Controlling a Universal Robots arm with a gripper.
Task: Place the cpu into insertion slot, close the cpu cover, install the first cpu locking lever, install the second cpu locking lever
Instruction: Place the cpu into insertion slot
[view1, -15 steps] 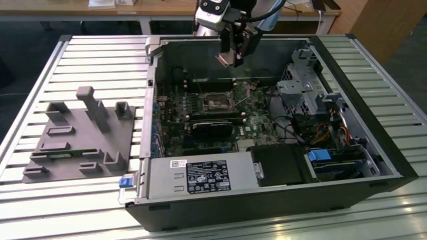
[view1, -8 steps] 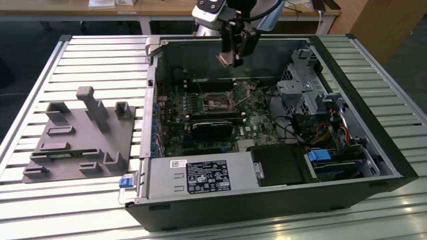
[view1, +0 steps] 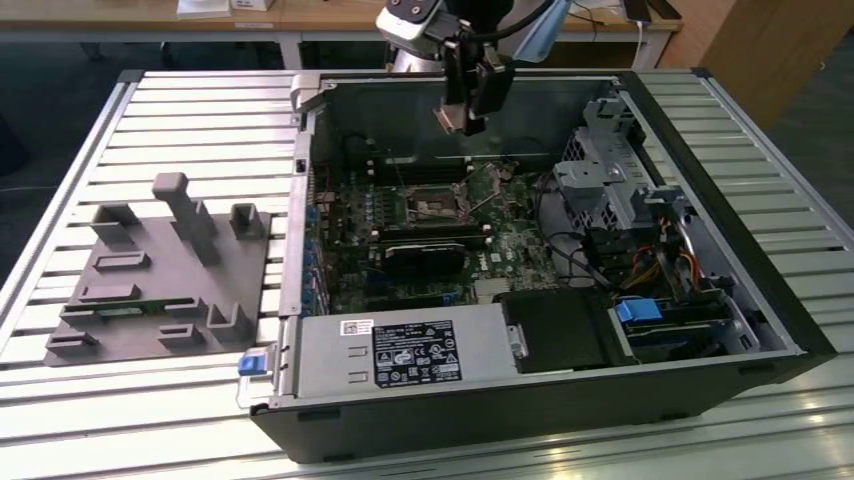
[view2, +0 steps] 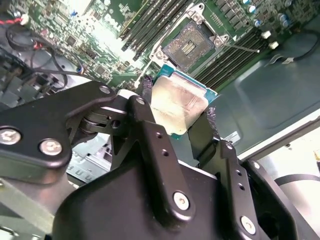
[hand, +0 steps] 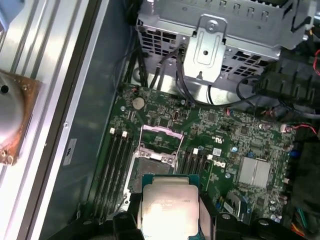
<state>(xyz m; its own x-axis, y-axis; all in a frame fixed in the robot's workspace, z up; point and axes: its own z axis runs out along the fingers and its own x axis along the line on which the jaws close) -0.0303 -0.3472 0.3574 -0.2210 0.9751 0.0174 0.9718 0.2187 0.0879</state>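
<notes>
Claw (view1: 461, 122) grips cpu (view2: 176, 105) by opposite edges, metal top toward wrist, hanging at 12 o'clock of bare slot (view1: 434, 205) in exterior view, presumably to leave contacts untouched.

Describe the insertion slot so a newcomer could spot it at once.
Look inside the open black computer case, at the green circuit board on its floor. Near the board's middle sits the small square insertion slot, dark-centred with a silvery rim; the neighbouring black slots are long and narrow.
</notes>
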